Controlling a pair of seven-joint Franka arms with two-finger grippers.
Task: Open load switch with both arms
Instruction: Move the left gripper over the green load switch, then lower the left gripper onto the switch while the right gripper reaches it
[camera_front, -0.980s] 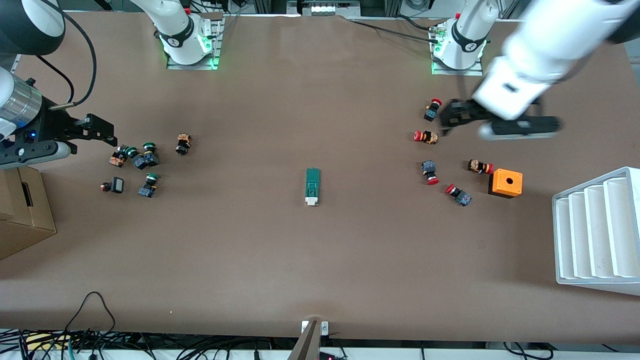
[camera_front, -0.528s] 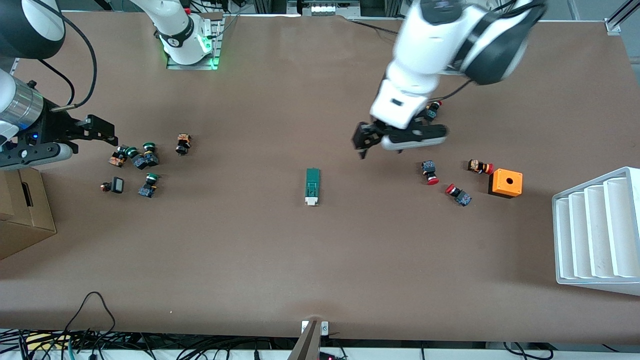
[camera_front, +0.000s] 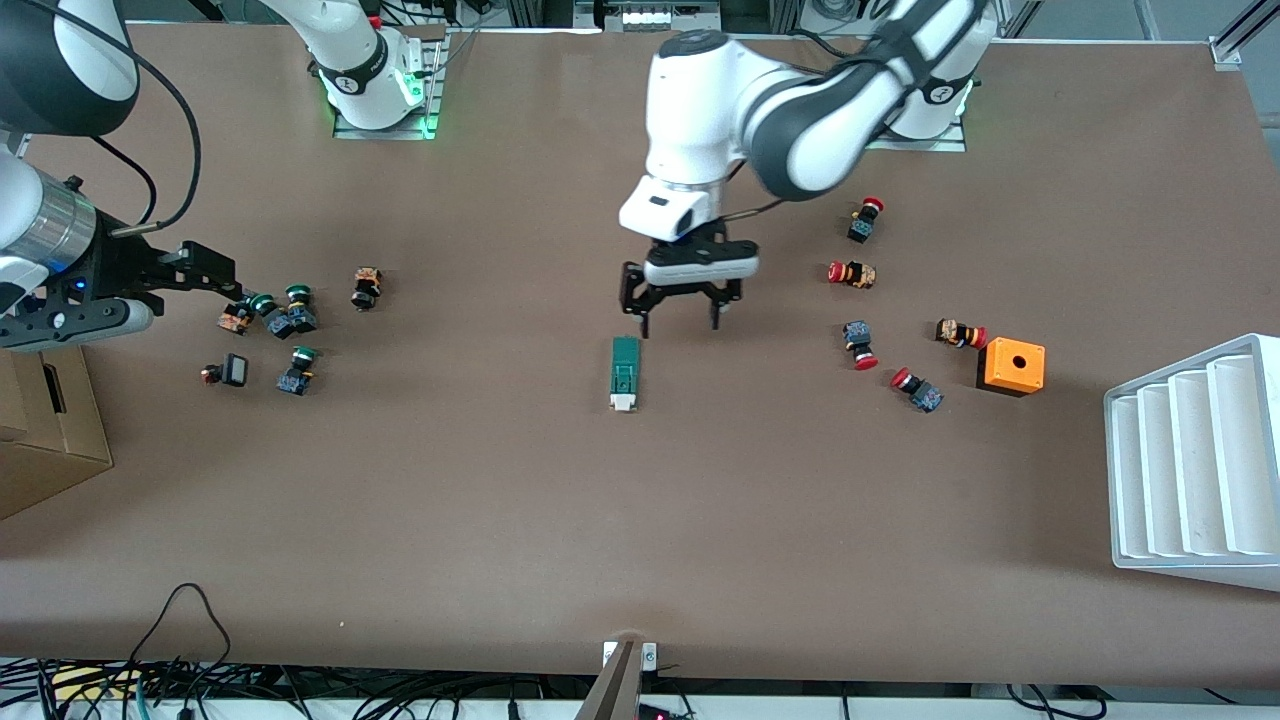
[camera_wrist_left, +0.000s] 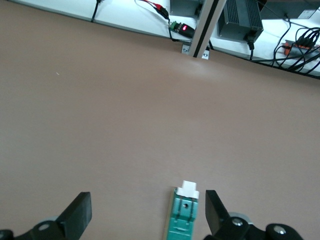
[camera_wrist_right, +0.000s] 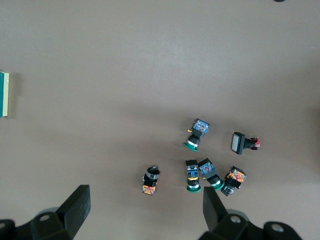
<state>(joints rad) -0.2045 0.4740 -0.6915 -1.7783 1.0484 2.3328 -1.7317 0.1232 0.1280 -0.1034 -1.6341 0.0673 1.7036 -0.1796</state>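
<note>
My left gripper (camera_front: 678, 318) hangs with its jaws spread wide and nothing between them, over the middle of the table (camera_front: 640, 520), just above the green end of the load switch (camera_front: 625, 373). In my left wrist view one fingertip (camera_wrist_left: 214, 212) sits just beside the switch (camera_wrist_left: 183, 211) rather than around it, and the other fingertip (camera_wrist_left: 79, 214) stands well apart over bare table. The load switch lies flat at the table's centre, its white piece pointing toward the front camera. My right gripper (camera_front: 205, 268) is also fully open and empty, waiting in the air at the right arm's end of the table, over the edge of a cluster of green-capped push buttons (camera_front: 290, 312). My right wrist view looks down on that cluster (camera_wrist_right: 205, 165). Toward the left arm's end lie the red-capped push buttons (camera_front: 862, 343), with an orange box (camera_front: 1011, 366) beside them and a white ribbed tray (camera_front: 1195, 465) at the table's edge. A cardboard box (camera_front: 45, 420) sits at the right arm's end.
</note>
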